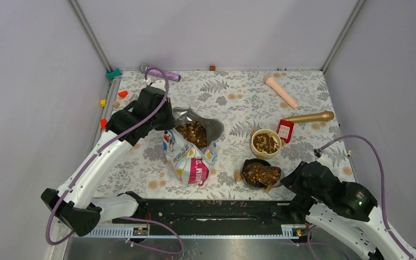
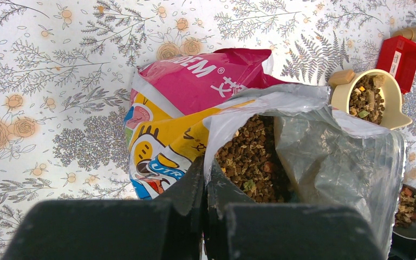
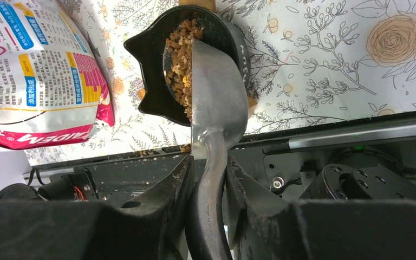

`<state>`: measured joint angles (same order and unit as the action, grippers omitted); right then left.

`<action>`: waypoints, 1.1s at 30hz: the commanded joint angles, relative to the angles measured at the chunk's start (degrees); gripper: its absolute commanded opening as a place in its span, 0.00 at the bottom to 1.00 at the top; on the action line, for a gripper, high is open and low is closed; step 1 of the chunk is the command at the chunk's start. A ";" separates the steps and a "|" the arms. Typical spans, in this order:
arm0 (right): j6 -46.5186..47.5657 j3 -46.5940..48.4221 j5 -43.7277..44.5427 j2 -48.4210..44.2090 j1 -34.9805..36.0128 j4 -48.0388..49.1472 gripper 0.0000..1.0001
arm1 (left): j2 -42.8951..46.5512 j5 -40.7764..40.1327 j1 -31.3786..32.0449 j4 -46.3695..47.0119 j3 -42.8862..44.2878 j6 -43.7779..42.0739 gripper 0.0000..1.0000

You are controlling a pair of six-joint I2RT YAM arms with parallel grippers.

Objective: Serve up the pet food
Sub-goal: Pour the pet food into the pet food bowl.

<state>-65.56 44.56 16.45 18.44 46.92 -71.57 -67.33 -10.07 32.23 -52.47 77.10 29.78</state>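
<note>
The pet food bag stands open at centre, brown kibble heaped in its mouth. My left gripper is shut on the bag's left rim; in the left wrist view its jaws pinch the white rim beside the kibble. My right gripper is shut on the handle of a metal scoop, seen between its jaws. The scoop is held open side up over a black bowl full of kibble. A cream bowl behind it also holds kibble.
A red tag-like piece and a gold handled tool lie right of the cream bowl. A pink cone-shaped object and a purple object lie at the back. Loose kibble is scattered on the black rail at the near edge.
</note>
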 commanded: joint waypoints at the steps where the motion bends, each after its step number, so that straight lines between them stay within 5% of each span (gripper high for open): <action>1: 2.49 3.68 1.47 1.89 0.28 -0.04 0.00 | -0.40 0.13 -0.26 1.32 0.29 -0.73 0.00; 33: 5.33 1.30 -1.38 6.82 0.26 8.72 0.00 | -0.43 -0.03 -0.28 1.34 0.26 -0.84 0.00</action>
<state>-61.30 45.41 15.31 23.97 46.92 -67.31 -67.33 -10.09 32.23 -52.47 77.10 29.78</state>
